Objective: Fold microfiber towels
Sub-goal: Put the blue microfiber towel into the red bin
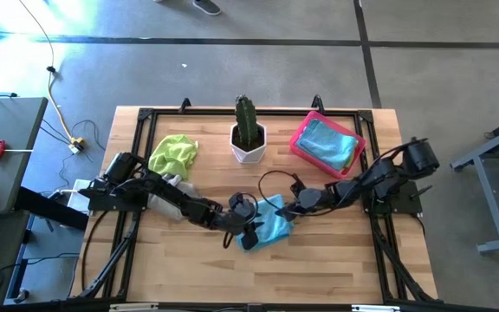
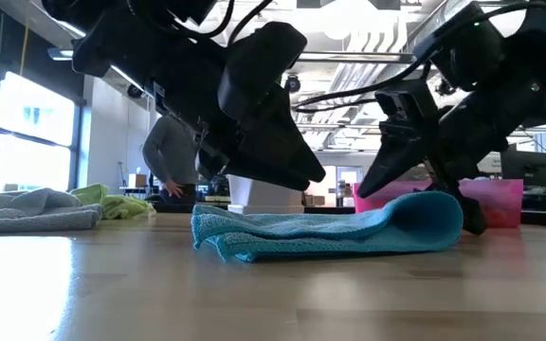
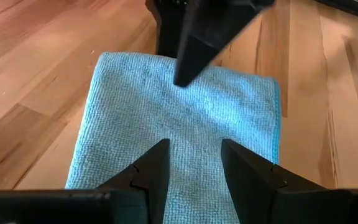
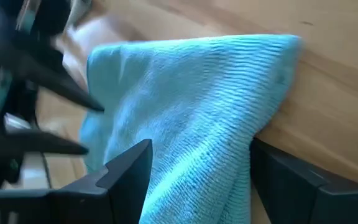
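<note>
A light blue microfiber towel lies folded in several layers at the table's middle. My left gripper hangs open a little above the towel's left part, its fingers clear of the cloth in the low view. My right gripper stands open around the towel's raised right end. A lime green towel and a grey one lie crumpled at the left. Another light blue towel lies in the pink tray. My right gripper stands open around the towel's raised folded end. One finger reaches down to the table against the outer side of that fold. The other finger is above the cloth; whether it touches, I cannot tell. The fingers slant down from the table's right side, and the towel rests on the table.
A cactus in a white pot stands at the far middle, between the green towel and the pink tray. Bare wood shows along the near edge. A person bends over in the room behind the table.
</note>
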You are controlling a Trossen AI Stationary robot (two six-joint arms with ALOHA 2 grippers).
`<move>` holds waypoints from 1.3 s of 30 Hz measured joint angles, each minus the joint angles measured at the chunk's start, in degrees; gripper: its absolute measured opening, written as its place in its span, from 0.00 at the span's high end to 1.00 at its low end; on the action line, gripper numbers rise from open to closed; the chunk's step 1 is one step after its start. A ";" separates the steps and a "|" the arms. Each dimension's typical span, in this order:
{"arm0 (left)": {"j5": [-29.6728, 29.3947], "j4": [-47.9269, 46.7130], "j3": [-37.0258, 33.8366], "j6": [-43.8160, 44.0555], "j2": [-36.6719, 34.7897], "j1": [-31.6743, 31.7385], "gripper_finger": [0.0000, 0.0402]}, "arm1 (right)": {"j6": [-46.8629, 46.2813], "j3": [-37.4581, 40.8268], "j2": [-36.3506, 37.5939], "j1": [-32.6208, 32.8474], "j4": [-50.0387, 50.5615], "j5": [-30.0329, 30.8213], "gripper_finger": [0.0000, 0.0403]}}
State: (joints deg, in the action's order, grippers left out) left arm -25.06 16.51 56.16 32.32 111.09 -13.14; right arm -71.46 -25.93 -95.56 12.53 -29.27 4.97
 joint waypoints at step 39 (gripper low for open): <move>-6.50 -20.54 -0.13 1.57 -10.24 -6.46 0.66 | 30.09 -9.47 9.15 -13.71 30.98 0.98 1.00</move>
State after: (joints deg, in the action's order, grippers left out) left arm -31.56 -4.03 56.03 33.89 100.84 -19.60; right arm -41.37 -35.40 -86.42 -1.17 1.70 5.96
